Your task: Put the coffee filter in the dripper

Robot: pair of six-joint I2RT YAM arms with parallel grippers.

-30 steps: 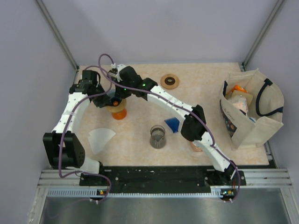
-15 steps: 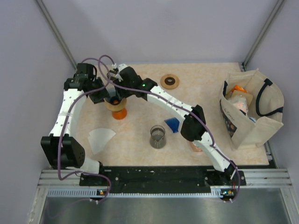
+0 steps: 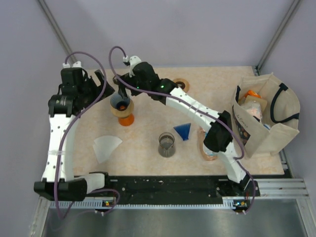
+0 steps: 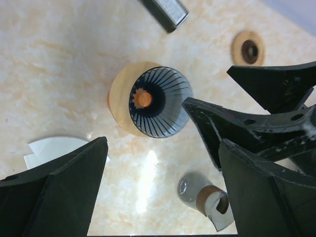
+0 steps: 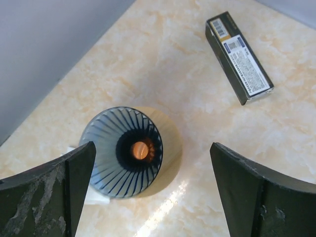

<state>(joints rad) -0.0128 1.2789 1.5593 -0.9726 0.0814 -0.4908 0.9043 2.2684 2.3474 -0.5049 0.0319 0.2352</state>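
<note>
Since the dripper [image 3: 120,102] stands empty and both pairs of jaws hang wide open near it, holding nothing, the left arm [image 3: 55,138] should pinch the coffee filter [image 3: 105,147], lying flat on the counter [image 3: 217,84] nearby, by its edge only.

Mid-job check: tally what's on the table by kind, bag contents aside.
Grey-blue ribbed glass dripper with wooden collar: 1
White paper coffee filter: 1
Clear glass beaker: 1
Round wooden ring: 1
Blue cone: 1
Black rectangular box: 1
Beige canvas tote bag: 1
Unclear orange-rimmed item beside that bag: 1
Total: 8
</note>
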